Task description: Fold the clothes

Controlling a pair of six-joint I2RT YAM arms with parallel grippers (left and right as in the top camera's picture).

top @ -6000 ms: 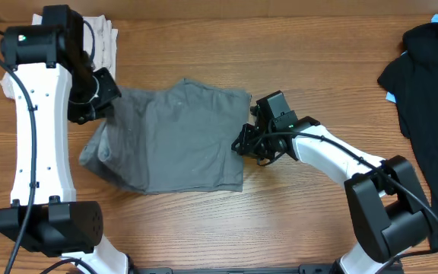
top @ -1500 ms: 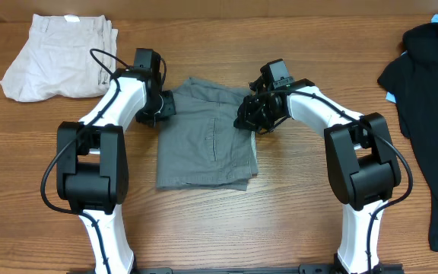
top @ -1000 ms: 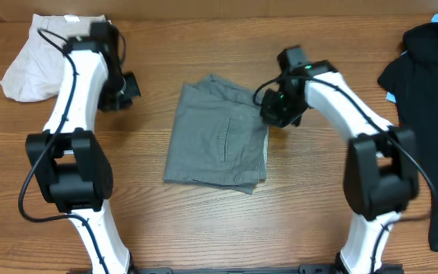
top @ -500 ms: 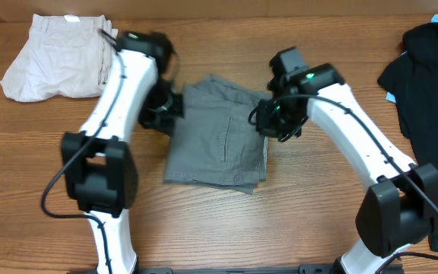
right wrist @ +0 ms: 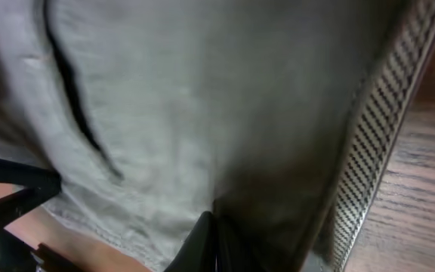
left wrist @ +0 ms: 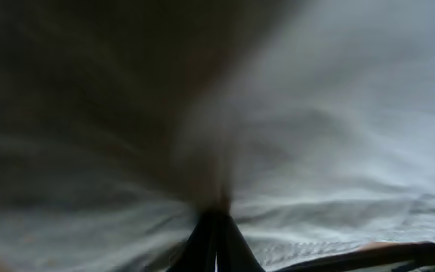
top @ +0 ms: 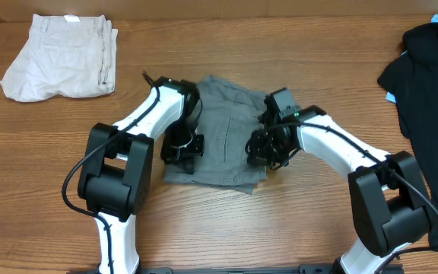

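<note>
jaws on both arms are closed to a point; whether they pinch cloth i cannot tell. left gripper (top: 182, 149), arm arched over, and right gripper (top: 268, 153), arm stretched low, press down on folded medium-grey woven shorts (top: 225, 141) lying beneath and between them.

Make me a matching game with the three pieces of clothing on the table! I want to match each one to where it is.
Things:
1. grey shorts
2. cream shorts
3. black shirt

Places:
A. at the right edge
B. in the far left corner
C. in the middle, folded

Pairs: 1-C, 2-B, 3-A
</note>
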